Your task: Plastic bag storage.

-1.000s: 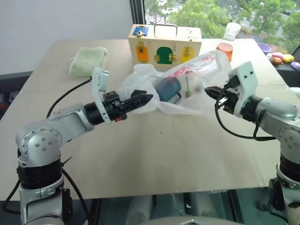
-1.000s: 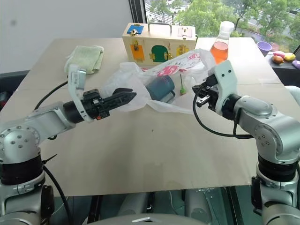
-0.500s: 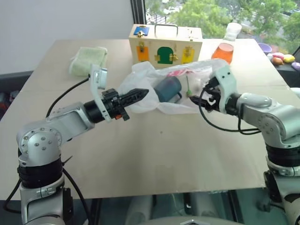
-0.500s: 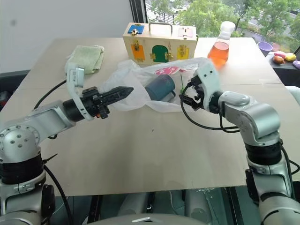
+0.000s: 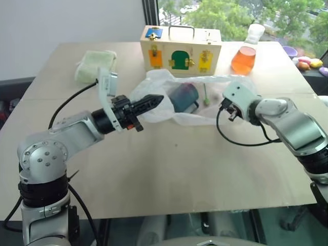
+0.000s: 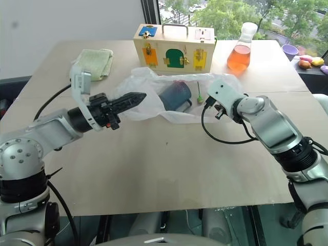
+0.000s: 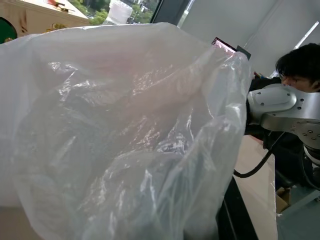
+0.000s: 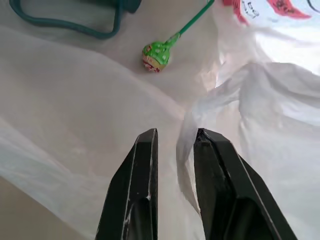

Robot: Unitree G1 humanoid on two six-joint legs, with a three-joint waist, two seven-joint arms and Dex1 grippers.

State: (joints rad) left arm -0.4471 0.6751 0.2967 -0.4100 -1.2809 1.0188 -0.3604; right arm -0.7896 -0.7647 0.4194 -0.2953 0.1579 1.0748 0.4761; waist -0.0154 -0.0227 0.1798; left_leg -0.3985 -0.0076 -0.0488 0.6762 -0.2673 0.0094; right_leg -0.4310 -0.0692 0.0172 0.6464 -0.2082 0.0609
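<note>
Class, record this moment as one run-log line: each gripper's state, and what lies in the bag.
left gripper: shut on plastic bag | right gripper: slightly parted around a bag fold | in bag: mug, green lollipop

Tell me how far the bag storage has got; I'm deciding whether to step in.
Early. The plastic bag lies spread on the table, a mug and green lollipop showing through it. The left gripper is shut on the bag; the right gripper straddles a fold, jaws slightly apart. Gathering and stowing remain.
</note>
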